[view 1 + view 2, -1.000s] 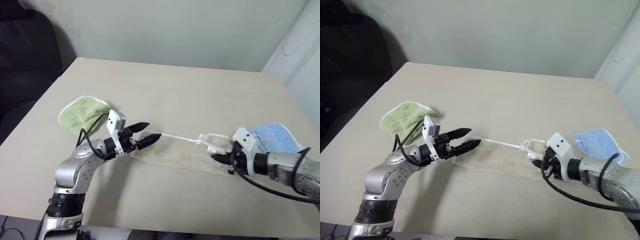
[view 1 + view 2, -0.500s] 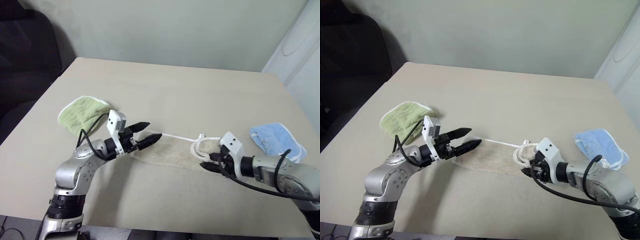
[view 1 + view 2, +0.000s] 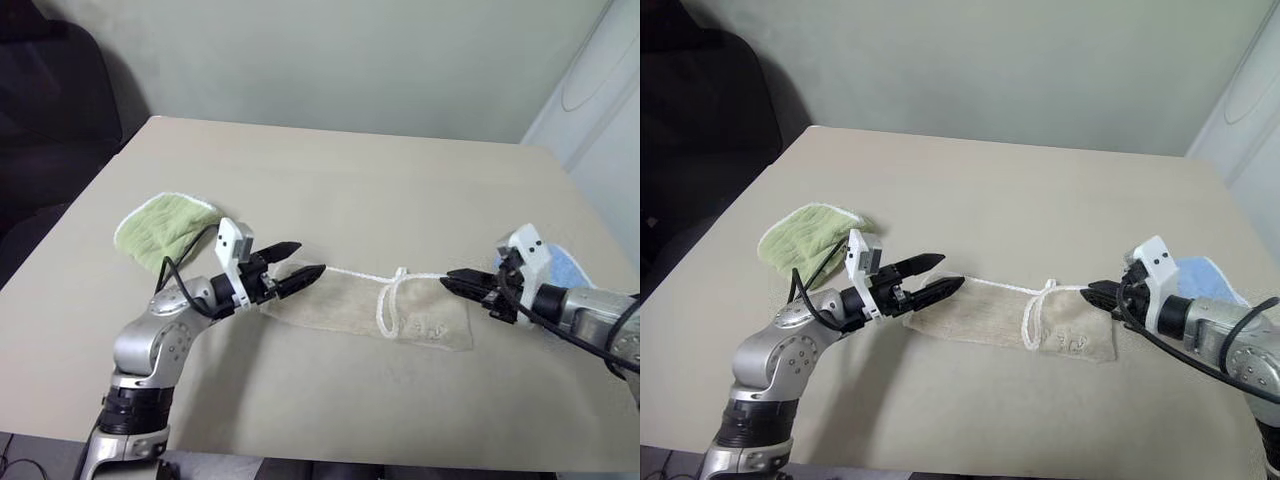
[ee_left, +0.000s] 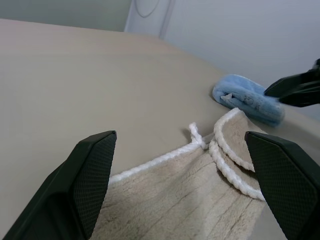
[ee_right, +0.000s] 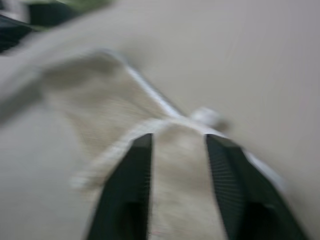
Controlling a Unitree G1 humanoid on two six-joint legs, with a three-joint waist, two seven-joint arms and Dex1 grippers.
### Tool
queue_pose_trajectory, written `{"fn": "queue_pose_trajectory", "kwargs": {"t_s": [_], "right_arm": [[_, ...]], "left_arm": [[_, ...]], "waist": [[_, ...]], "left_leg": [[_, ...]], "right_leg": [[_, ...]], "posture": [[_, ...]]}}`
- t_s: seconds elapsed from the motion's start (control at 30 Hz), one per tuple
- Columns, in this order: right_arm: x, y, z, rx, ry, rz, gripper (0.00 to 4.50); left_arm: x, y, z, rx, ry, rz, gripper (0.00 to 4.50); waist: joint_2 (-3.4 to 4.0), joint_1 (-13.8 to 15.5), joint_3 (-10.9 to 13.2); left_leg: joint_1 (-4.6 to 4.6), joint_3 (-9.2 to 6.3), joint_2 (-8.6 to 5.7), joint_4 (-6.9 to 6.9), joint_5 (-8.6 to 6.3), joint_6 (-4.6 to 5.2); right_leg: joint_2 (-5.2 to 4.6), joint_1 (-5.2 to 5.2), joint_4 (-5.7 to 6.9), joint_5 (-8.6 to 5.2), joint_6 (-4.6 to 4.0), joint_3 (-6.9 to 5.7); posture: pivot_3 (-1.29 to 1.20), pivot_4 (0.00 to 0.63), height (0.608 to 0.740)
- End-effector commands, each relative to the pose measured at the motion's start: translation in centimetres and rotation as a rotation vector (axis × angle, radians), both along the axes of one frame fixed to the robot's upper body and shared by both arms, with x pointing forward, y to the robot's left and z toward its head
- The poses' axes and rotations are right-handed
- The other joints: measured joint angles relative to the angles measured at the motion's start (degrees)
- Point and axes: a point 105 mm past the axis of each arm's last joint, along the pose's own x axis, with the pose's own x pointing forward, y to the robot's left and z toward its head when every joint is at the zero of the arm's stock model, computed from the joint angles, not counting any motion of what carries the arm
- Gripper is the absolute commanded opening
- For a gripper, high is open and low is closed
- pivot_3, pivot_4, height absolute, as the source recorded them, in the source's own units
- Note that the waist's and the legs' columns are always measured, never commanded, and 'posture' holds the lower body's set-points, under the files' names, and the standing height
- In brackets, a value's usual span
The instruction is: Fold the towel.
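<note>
The far half of the tabletop [image 3: 340, 170], toward twelve o'clock, is left bare, and open passage is offered there. The middle is taken up by the towel [image 3: 370, 310]. At nine o'clock the way is blocked by the green towel [image 3: 160, 225]; at three o'clock it is blocked by the light blue towel [image 3: 1210, 280].

soft, even room light, moderately dim, slight greenish cast on wall [image 3: 350, 60]. no glare on matte table [image 3: 330, 170]. faint diffuse shadows on table under both arms. dark unlit corner at far left of head views. head views fairly sharp, mild softness toward edges. left wrist view clear on towel [image 4: 200, 200], its own fingers [image 4: 85, 185] near lens slightly soft. right wrist view heavily smeared by motion blur, towel weave and cord edging washed out.
</note>
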Motion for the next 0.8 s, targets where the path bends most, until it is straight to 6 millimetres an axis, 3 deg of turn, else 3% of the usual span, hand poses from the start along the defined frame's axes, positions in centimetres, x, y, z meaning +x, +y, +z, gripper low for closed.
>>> {"fn": "queue_pose_trajectory", "kwargs": {"t_s": [0.03, 0.3, 0.43, 0.53, 0.8], "right_arm": [[0.3, 1.1, -0.8, -0.040, -0.025, 0.052, 0.02], [1.0, 0.8, -7.9, -0.156, 0.090, 0.030, 0.02], [1.1, 0.7, -9.1, -0.166, 0.097, 0.028, 0.02], [0.8, 0.7, -7.9, -0.140, 0.050, 0.050, 0.02], [0.4, 0.7, 1.0, 0.031, -0.176, 0.108, 0.02]], "left_arm": [[0.1, -0.1, 1.3, -0.007, -0.058, -0.008, 4.50], [0.0, 0.9, 1.2, -0.002, -0.053, 0.031, 4.50], [-0.4, 1.2, 1.2, -0.001, -0.052, 0.048, 4.50], [-0.6, 1.8, 1.2, -0.001, -0.048, 0.069, 4.50], [-1.5, 5.7, 2.7, -0.125, 0.014, 0.181, 4.50]], "waist": [[0.00, -0.01, 0.00], [-0.02, 0.08, 0.00], [-0.11, -0.03, 0.02], [-0.16, -0.05, 0.02], [0.01, -0.04, 0.18]], "left_leg": [[0.01, 0.00, 0.01, -0.02, 0.00, 0.00], [0.04, 0.01, -0.01, 0.03, 0.04, 0.09], [0.25, 0.00, 0.01, 0.01, 0.03, 0.04], [0.44, 0.00, 0.01, 0.01, -0.02, -0.01], [0.26, 0.03, -0.01, -0.05, -0.09, -0.08]], "right_leg": [[0.01, 0.00, 0.00, 0.01, -0.01, -0.01], [-0.02, 0.08, -0.04, 0.06, 0.06, 0.00], [0.00, 0.24, -0.03, 0.08, 0.08, -0.02], [0.01, 0.39, -0.04, -0.25, 0.59, 0.00], [0.03, 0.21, -0.03, -0.18, 0.29, 0.00]], "posture": [[0.00, 0.150, 0.740], [0.00, 0.150, 0.740], [0.00, 0.150, 0.740], [0.00, 0.150, 0.740], [0.00, 0.150, 0.740]]}}
